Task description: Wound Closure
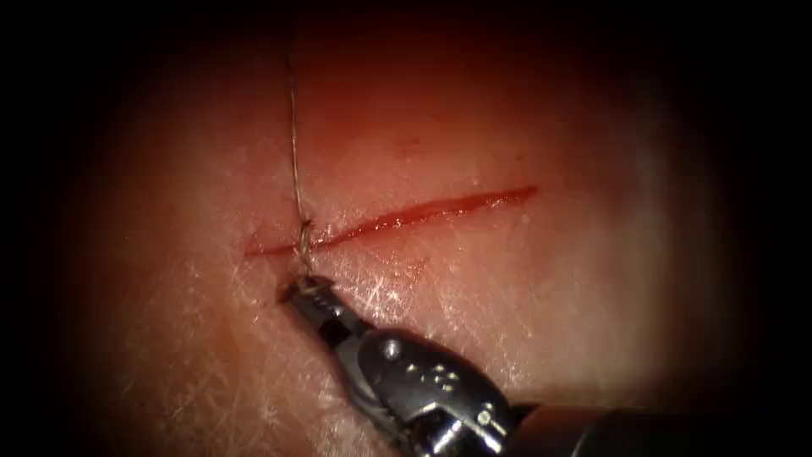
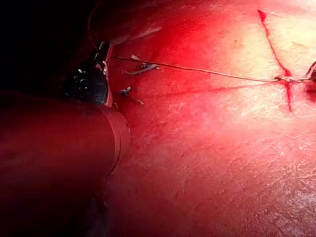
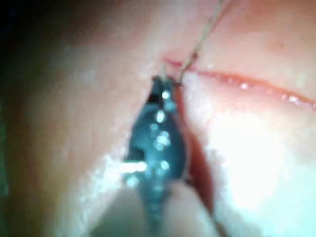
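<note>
Now right end effector [image 1: 306,292] angled up-left, pinching thread [image 1: 295,161] at cut [image 1: 397,218]; left end effector [image 2: 101,52] state unclear.

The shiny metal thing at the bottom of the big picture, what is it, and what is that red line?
That metal thing is the right arm's tool of a practice surgery robot, a thin arm ending in two tiny jaws. It works on a piece of pork belly, called the tissue; there is no patient. The red line is a cut in it.

The big picture looks down at the cut from above and in front. The other two come from small cameras riding on each arm.

The right tool's jaws are shut on the thread right beside the cut, near its left end. The thread crosses the cut there and runs tight to the left arm's tool, which seems to hold its far end. Short cut ends of thread lie nearby.
</note>
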Available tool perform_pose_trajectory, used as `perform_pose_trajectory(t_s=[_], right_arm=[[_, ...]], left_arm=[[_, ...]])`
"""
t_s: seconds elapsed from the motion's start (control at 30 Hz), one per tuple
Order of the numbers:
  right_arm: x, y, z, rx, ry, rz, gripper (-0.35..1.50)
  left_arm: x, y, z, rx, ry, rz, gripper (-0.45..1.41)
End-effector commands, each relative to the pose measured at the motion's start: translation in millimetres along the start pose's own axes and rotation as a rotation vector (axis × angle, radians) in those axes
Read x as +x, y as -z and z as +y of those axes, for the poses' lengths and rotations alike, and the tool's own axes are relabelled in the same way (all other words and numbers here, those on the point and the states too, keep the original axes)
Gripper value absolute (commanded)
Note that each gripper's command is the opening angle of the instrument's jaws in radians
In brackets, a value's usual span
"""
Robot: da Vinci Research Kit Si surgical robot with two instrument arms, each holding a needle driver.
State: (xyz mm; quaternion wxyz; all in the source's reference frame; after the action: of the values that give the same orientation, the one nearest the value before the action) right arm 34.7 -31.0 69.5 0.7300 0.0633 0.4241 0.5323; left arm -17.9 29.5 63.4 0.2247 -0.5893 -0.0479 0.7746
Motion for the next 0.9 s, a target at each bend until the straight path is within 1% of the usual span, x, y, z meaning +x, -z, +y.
perform_pose_trajectory(t_s=[0.03, 0.37, 0.53, 0.9], right_arm=[[-0.9, -0.3, -0.9, 0.017, 0.000, -0.009, -0.35], [-2.0, 0.4, -1.7, 0.040, 0.013, -0.032, -0.35], [-2.6, 0.9, -1.8, 0.052, 0.019, -0.040, -0.35], [-4.2, 1.6, -2.5, 0.095, 0.036, -0.055, -0.35]], left_arm=[[-0.2, -0.7, -1.0, 0.008, 0.002, 0.000, -0.45], [-0.3, -1.1, -3.9, 0.040, 0.004, 0.004, -0.45], [0.0, -1.6, -6.0, 0.087, 0.000, 0.018, -0.45], [0.1, -2.4, -7.4, 0.125, -0.008, 0.014, -0.45]])
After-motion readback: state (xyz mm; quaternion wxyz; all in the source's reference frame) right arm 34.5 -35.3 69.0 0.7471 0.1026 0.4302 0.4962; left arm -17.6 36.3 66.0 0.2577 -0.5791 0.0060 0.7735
